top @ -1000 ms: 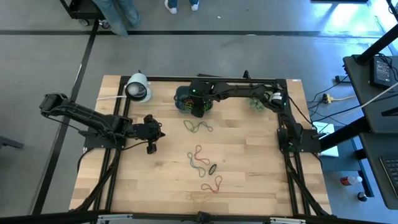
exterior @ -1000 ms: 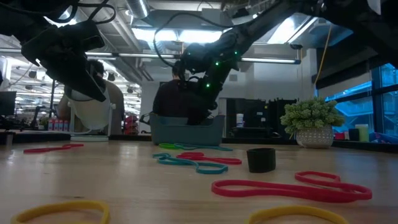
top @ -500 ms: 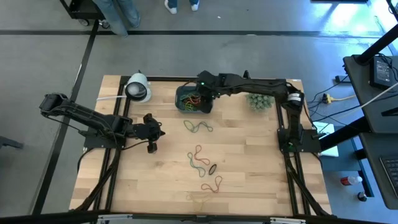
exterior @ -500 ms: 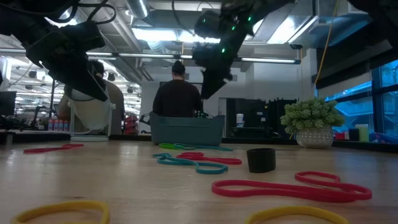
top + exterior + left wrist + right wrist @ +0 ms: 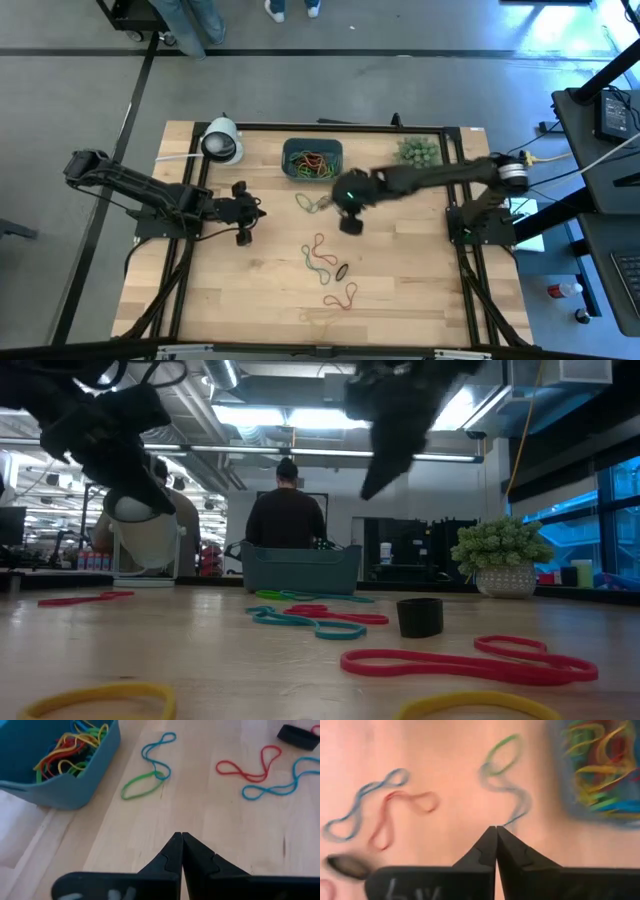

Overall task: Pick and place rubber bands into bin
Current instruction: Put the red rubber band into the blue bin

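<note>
Right tool [image 5: 350, 222] pinched shut, seemingly empty; bin [image 5: 312, 160] holds tangled rubber bands [image 5: 70, 755].

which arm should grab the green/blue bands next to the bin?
Right. The right gripper, shut and empty, hovers beside the green and blue bands near the bin; the left gripper waits farther off.

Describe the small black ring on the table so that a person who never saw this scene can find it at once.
Start from the teal bin at the far edge of the wooden table and move toward the near edge, past the loose rubber bands in the middle. The black ring lies flat just beside them. Unlike the thin, floppy coloured loops, it is black, thick and short.
</note>
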Robot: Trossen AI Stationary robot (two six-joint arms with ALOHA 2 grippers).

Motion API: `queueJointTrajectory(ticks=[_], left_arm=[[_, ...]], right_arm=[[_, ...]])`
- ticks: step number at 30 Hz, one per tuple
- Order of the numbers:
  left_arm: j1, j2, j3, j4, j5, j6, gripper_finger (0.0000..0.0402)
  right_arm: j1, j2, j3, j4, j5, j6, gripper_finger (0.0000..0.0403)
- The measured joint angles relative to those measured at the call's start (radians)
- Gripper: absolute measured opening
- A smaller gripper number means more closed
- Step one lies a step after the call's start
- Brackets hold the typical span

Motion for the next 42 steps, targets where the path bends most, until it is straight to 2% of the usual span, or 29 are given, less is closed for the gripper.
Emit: queueJointTrajectory(ticks=[4,8,12,15,20,23,32,42], left_arm=[[-0.017,0.021,0.051,-0.074,-0.01,-0.013,0.0002],[-0.04,0.069,0.117,-0.218,-0.042,-0.102,0.0001],[-0.042,0.114,0.168,-0.337,-0.044,-0.205,0.0004],[-0.024,0.127,0.175,-0.414,-0.018,-0.261,0.0011],[0.054,0.135,0.175,-0.546,0.018,-0.434,0.0034],[0.113,0.141,0.175,-0.574,0.022,-0.478,0.0054],[0.268,0.233,0.172,-0.565,0.066,-0.418,0.0101],[0.313,0.419,0.172,-0.509,0.123,-0.419,0.0094]], right_arm=[[0.101,-0.148,-0.245,0.232,0.08,0.106,0.0012],[0.194,-0.258,-0.492,0.496,0.136,0.161,0.0004],[0.24,-0.307,-0.677,0.703,0.141,0.212,0.0011],[0.247,-0.307,-0.765,0.788,0.141,0.262,0.0009],[0.233,-0.307,-0.797,0.813,0.141,0.28,0.0003],[0.229,-0.307,-0.785,0.813,0.141,0.274,0.0008],[0.226,-0.307,-0.757,0.812,0.138,0.252,0.0015],[0.226,-0.307,-0.756,0.804,0.137,0.252,0.0015]])
